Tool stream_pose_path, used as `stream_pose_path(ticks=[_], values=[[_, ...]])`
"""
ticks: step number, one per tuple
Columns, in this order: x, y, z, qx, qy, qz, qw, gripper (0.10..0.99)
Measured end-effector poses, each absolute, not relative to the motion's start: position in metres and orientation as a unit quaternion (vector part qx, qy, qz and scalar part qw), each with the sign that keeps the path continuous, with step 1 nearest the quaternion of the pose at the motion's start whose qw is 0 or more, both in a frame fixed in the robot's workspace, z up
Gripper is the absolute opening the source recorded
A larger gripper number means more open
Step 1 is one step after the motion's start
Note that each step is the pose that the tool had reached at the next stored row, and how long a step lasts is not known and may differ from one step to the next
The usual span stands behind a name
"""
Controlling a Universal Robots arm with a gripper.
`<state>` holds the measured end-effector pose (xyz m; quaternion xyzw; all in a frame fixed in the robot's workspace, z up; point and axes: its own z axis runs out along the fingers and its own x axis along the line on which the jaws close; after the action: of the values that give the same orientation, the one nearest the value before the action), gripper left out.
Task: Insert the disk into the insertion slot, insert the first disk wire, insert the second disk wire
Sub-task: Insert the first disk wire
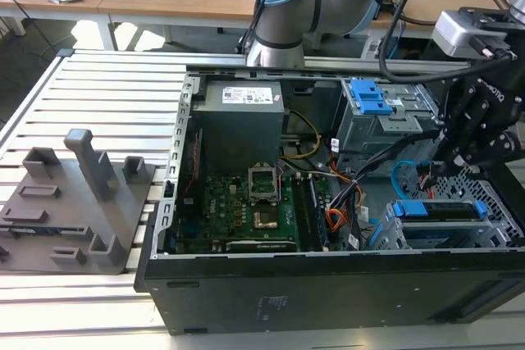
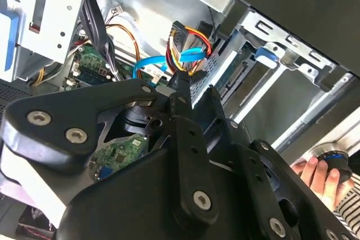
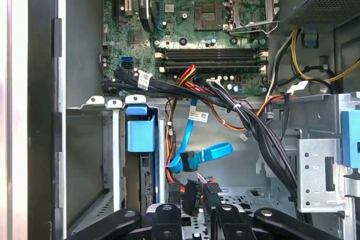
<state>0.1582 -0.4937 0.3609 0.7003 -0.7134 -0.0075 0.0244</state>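
The disk [image 1: 439, 211] lies in the insertion slot [image 1: 496, 194] at the exterior view's lower right, inside the open computer case. Its blue carrier [image 3: 140, 133] and its edge [image 2: 233, 77] show in the wrist views. My gripper [image 1: 459, 161] hangs just above and behind the disk. The first disk wire [image 2: 194, 40], orange-red strands with a dark plug, dangles right in front of the gripper [image 2: 197, 85]. The second disk wire [image 3: 202, 154], a light blue cable, loops just ahead of the gripper [image 3: 201, 195], next to the orange-red strands [image 3: 169, 175].
A taller grey cage with a blue latch [image 1: 369, 100] stands behind the slot. Black cable bundles [image 3: 253, 127] cross the case beside the motherboard [image 1: 238, 202]. A grey fixture [image 1: 74, 202] sits at the exterior view's left. A person's hand [image 2: 318, 175] rests outside the case.
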Motion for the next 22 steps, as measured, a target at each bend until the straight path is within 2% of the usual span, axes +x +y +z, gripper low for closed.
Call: stream_pose_path(ticks=[5,11,12,13,14,22], values=[[0.1582,-0.4929,0.3535,0.7,-0.713,0.001,0.032,0.302],[0.1582,-0.4929,0.3534,0.7,-0.713,0.001,0.033,0.302],[0.1582,-0.4929,0.3534,0.7,-0.713,0.001,0.033,0.22],[0.1582,-0.4929,0.3534,0.7,-0.713,0.001,0.033,0.22],[0.1582,-0.4929,0.3534,0.7,-0.713,0.001,0.033,0.176],[0.1623,-0.4928,0.3533,0.7,-0.713,0.002,0.033,0.176]])
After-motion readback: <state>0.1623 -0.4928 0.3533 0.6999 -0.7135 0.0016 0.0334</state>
